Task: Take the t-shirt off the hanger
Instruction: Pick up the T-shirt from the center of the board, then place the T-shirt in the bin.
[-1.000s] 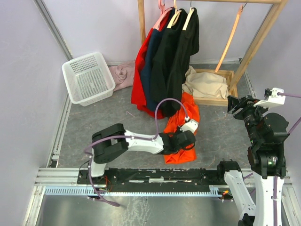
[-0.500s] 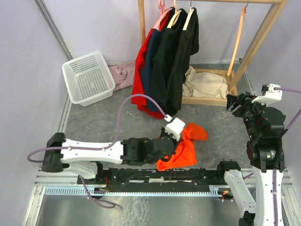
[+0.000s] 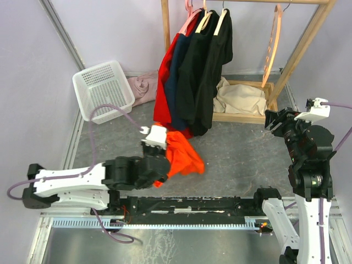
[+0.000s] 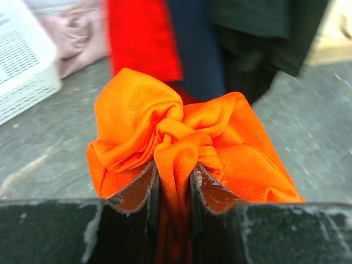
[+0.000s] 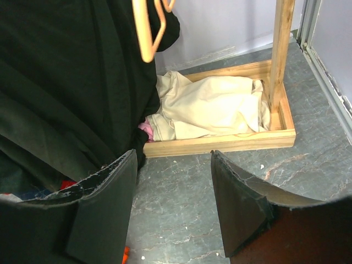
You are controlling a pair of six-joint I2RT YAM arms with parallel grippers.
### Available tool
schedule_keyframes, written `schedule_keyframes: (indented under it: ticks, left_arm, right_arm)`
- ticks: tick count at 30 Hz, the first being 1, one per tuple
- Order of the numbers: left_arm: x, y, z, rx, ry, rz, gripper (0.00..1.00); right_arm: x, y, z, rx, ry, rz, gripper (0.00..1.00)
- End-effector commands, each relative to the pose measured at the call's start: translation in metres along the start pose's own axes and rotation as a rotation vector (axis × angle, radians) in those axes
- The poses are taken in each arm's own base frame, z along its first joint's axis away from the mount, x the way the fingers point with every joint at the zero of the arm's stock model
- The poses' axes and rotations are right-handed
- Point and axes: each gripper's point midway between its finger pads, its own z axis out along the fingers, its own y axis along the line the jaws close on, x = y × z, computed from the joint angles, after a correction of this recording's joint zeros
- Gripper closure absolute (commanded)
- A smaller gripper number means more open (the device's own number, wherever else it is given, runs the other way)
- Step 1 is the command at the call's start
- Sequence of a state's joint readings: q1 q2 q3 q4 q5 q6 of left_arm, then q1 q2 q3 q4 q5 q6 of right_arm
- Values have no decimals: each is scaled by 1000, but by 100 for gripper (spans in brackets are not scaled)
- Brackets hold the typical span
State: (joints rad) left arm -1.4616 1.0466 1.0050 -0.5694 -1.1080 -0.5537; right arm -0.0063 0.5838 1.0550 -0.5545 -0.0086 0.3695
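Observation:
My left gripper [image 3: 163, 159] is shut on a bunched orange t-shirt [image 3: 182, 158], held off the floor left of centre; in the left wrist view the orange cloth [image 4: 165, 137] is pinched between my fingers [image 4: 137, 192]. An empty wooden hanger [image 3: 270, 47] swings on the rail at the right, also seen in the right wrist view [image 5: 147, 27]. My right gripper [image 3: 275, 124] is open and empty near the rack's right post; its fingers [image 5: 104, 203] frame bare floor.
A wooden rack [image 3: 300, 52] holds red, navy and black shirts [image 3: 190, 71] on hangers. A beige cloth [image 3: 239, 99] lies in the rack's base tray. A white basket [image 3: 103, 91] and a pink cloth [image 3: 142, 88] sit at the back left.
My left arm has swung left and back with the orange t-shirt, lifting it from the floor near centre. The empty hanger keeps swinging. The right arm has hardly moved.

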Motion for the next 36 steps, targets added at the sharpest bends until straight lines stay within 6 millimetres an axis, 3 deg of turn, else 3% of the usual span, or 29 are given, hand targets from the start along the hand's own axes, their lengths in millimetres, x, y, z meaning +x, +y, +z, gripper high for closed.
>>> schedule_keyframes:
  ticks: [1,9,19,25,28,31,36]
  left_arm:
    - [-25,83,-3,-238,-112,-191,97]
    - [-63,144,10,-425,-202,-236,97]
    - [-112,202,81,-500,-218,-245,97]
    - [-180,208,84,-500,-362,-270,97]
    - [-204,217,93,-537,-377,-246,97]
    - [-220,236,104,-577,-405,-252,97]
    - [-230,267,139,-607,-385,-270,97]
  right_arm:
    - [-11,9,1,-42,-34,-5,36]
    - [-7,12,6,-60,-19,2,36]
    - [-4,14,6,-66,-9,-6,36]
    - [1,14,9,-72,4,-3,36]
    - [3,14,11,-75,10,-3,37]
    - [5,15,12,-76,16,-4,37]
    - [9,14,15,-77,28,-4,37]
